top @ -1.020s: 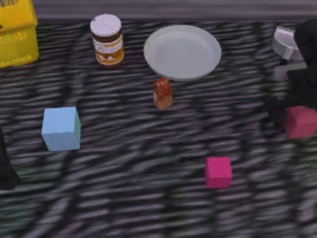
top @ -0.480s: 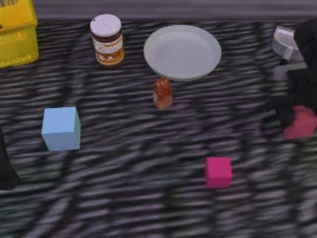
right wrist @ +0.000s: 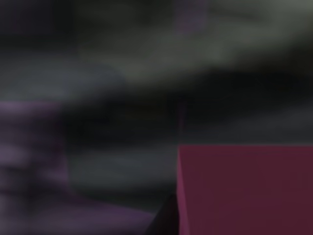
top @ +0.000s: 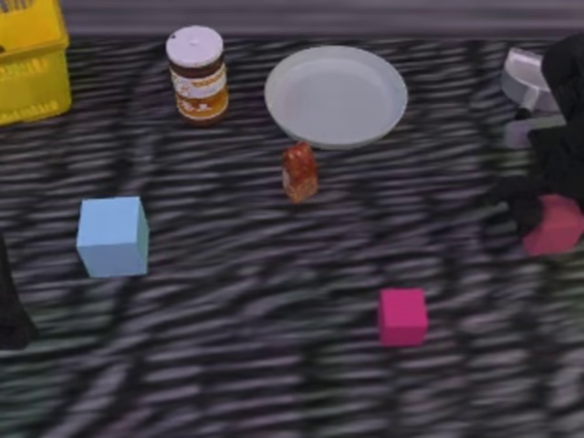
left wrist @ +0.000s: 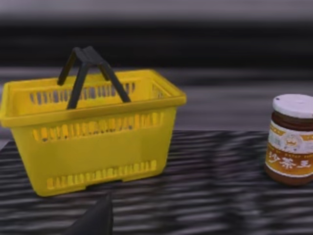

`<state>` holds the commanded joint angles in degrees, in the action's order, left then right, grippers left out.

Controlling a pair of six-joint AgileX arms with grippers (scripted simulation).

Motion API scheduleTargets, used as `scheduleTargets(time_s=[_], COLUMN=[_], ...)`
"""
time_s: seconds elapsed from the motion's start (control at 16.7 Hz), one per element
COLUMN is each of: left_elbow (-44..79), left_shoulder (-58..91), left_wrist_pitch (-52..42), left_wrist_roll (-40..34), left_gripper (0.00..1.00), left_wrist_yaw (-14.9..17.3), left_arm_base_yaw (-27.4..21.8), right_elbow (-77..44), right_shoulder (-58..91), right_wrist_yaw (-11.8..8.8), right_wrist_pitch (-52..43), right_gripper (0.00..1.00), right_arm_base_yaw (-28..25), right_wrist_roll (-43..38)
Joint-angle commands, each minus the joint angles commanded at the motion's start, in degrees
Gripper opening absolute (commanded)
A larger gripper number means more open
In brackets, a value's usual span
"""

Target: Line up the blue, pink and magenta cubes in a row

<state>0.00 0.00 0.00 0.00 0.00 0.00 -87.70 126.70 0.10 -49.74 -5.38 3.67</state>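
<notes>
**Pink cube at the right gripper**

Our right gripper (top: 538, 219) sits on the pink cube (top: 557, 225) at the table's right edge; we cannot tell its finger state. The magenta cube (top: 402, 317) lies nearby, the blue cube (top: 112, 236) well apart, left. Our left arm stays parked at the left edge.

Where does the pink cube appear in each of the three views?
Top view: the pink cube sits at the table's right edge, partly under the right arm.
Left wrist view: not in it; only the yellow basket and the jar show.
Right wrist view: the pink cube fills the near corner, close to the camera.
Shared landmark: the pink cube itself links the top and right wrist views.
</notes>
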Motion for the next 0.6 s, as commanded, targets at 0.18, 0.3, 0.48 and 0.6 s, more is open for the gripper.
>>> scheduleTargets(time_s=[0.18, 0.3, 0.48, 0.6], left_elbow=[0.0, 0.0, 0.0, 0.0], left_shoulder=[0.0, 0.0, 0.0, 0.0], left_wrist_pitch=[0.0, 0.0, 0.0, 0.0], left_wrist_roll=[0.0, 0.0, 0.0, 0.0], left_gripper=[1.0, 1.0, 1.0, 1.0], left_wrist_yaw=[0.0, 0.0, 0.0, 0.0], left_arm_base_yaw=[0.0, 0.0, 0.0, 0.0], right_elbow=[-1.79, -4.24, -7.76, -8.64], right_shoulder=[-0.73, -2.07, -4.23, -5.0], right_wrist_yaw=[-0.14, -0.19, -0.08, -0.05], right_wrist_pitch=[-2.38, -6.51, -12.44, -13.64], right_gripper=[0.0, 0.0, 0.0, 0.0], right_arm_base_yaw=[-0.12, -0.32, -0.47, -0.5], right_wrist_roll=[0.05, 0.14, 0.15, 0.14])
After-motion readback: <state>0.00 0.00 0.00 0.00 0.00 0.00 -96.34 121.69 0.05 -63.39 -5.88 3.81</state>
